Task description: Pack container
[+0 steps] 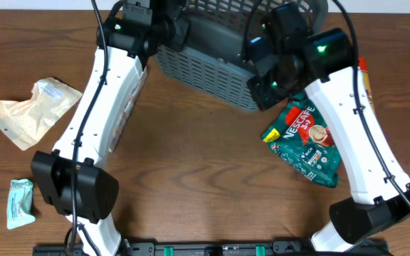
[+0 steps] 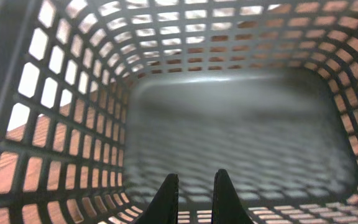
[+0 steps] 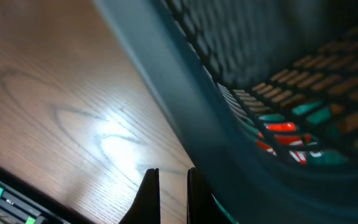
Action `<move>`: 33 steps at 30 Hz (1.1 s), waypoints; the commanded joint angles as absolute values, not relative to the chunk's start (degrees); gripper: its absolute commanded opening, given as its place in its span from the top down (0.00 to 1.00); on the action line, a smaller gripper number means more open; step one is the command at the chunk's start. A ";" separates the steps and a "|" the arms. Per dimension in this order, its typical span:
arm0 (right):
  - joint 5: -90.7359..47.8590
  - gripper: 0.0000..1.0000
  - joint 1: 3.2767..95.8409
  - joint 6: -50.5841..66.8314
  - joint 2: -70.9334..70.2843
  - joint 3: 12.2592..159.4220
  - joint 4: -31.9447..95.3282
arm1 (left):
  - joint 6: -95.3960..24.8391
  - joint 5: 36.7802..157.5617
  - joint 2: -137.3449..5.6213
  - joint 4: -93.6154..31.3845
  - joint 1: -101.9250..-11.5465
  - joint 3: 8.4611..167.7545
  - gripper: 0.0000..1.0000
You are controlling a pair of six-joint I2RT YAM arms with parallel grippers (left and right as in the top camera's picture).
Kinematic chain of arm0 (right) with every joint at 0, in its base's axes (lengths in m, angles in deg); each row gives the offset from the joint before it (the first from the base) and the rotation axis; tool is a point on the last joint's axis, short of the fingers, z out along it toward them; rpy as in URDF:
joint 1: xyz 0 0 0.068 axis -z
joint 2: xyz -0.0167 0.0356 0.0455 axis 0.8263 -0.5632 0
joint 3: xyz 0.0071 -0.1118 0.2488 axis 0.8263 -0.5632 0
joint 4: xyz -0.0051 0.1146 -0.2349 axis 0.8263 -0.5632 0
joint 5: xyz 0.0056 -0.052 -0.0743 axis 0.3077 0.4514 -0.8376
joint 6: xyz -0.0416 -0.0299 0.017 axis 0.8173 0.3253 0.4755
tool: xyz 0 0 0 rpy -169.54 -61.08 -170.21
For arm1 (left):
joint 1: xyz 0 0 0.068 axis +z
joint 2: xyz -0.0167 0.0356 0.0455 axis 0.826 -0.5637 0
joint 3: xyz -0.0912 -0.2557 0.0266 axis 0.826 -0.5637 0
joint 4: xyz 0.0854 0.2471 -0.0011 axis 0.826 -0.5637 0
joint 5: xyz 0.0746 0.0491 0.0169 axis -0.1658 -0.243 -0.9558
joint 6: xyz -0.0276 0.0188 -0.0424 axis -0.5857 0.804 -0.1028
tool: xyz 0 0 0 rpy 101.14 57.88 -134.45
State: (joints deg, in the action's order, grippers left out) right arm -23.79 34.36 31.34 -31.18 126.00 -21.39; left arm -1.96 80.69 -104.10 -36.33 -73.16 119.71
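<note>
Between two slightly open claws, one container (image 1: 205, 71): left claw (image 2: 196, 177) points into it, right claw (image 3: 173, 174) beside its rim. One coffee packet (image 1: 306, 142) near right claw; one beige pouch (image 1: 30, 110), one green packet (image 1: 18, 203) beyond left.

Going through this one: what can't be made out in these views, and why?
Overhead: the container runs off the top edge; both arms cover their fingertips at its rim.
Overhead: a red-orange item is mostly behind the right arm; unidentifiable.
Right wrist: the container wall is too close and blurred; the red-and-green print behind its slots is unreadable.
Left wrist: the left gripper behind its fingertips; the bottom edge cuts it off.
</note>
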 commanded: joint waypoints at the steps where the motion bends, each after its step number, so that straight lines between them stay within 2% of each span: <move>1: -25.67 0.99 36.46 32.47 -31.48 126.53 -20.93 | -1.00 80.01 -104.36 -38.89 -74.47 119.14 0.94; 16: -26.52 0.99 37.53 33.06 -31.46 126.53 -19.92 | -1.21 79.95 -103.03 -43.91 -79.52 119.14 0.94; 33: -26.70 0.99 41.20 33.91 -31.46 126.53 -19.70 | -1.24 79.90 -100.60 -44.90 -79.65 119.14 0.94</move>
